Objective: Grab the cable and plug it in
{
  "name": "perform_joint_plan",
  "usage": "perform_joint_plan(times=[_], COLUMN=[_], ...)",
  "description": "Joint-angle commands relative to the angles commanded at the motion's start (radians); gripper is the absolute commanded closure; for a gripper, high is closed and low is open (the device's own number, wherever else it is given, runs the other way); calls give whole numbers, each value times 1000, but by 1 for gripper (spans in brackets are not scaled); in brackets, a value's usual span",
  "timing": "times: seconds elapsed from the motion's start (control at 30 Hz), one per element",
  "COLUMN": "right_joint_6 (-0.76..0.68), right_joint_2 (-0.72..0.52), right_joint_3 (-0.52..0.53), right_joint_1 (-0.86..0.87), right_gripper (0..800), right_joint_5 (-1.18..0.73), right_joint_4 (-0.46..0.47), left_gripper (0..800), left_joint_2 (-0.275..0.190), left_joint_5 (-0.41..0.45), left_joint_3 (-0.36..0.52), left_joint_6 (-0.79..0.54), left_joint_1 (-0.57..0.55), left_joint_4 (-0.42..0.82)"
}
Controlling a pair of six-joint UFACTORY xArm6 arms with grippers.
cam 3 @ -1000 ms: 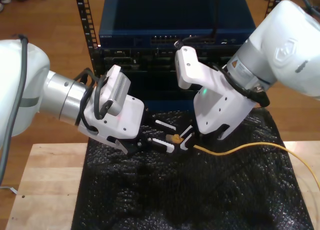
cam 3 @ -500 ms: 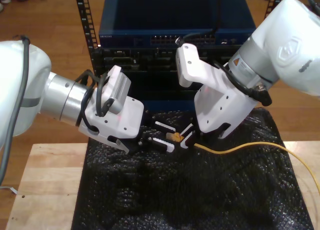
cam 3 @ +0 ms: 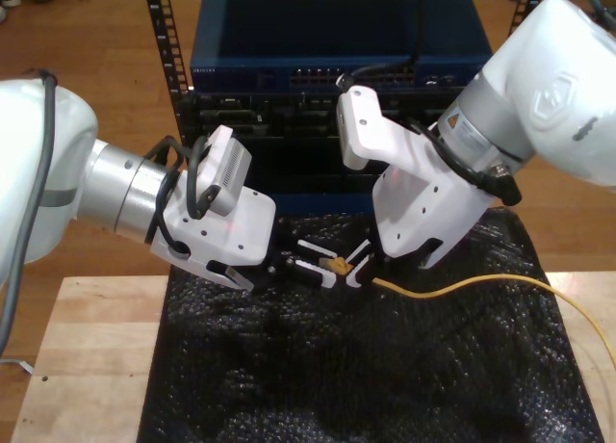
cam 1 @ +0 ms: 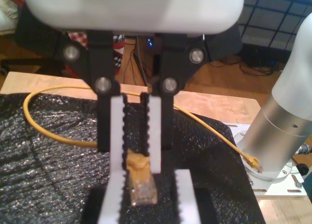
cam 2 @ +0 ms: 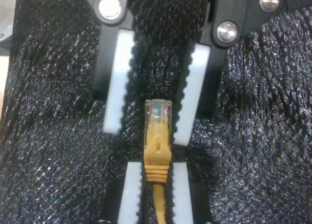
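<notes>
The yellow-orange cable [cam 3: 462, 285] runs across the black mat toward the exterior view's right. My first gripper [cam 3: 354, 266], on the arm at that view's right, is shut on the cable's boot [cam 1: 139, 163] just behind the clear plug [cam 2: 158, 112]. The plug points at my second gripper [cam 3: 325, 260], on the arm at the exterior view's left. My second gripper [cam 2: 148, 134] is open, its white pads [cam 2: 117, 83] on either side of the plug tip without touching it. The first gripper's closed pads [cam 2: 132, 185] clamp the boot, above the mat.
A black textured mat [cam 3: 366, 366] covers the wooden table [cam 3: 87, 366]. Behind it stands a rack with a blue network switch [cam 3: 327, 72] and its row of ports. The cable's far end [cam 1: 253, 161] lies by an arm's silver base [cam 1: 278, 131].
My second gripper has edged slightly closer around the plug. My first gripper still holds the cable in nearly the same place.
</notes>
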State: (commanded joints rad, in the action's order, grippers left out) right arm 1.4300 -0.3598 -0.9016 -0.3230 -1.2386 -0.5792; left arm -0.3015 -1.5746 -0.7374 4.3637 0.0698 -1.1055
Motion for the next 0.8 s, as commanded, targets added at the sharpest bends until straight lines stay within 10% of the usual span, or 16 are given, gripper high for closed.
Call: perform_joint_plan(times=[0.27,0.5,0.8], right_joint_6=[-2,2,28], right_joint_2=[0,9,-2], right_joint_3=[0,-3,-34], right_joint_1=[0,-2,12], right_gripper=[745,183,9], right_joint_5=[0,-3,-3], right_joint_4=[0,-2,2], left_gripper=[784,791,791], left_joint_2=[-2,-3,-2], left_joint_5=[-3,-2,-2], left_joint_3=[2,0,-5], left_joint_6=[2,3,11], left_joint_1=[0,0,38], left_joint_4=[0,0,0])
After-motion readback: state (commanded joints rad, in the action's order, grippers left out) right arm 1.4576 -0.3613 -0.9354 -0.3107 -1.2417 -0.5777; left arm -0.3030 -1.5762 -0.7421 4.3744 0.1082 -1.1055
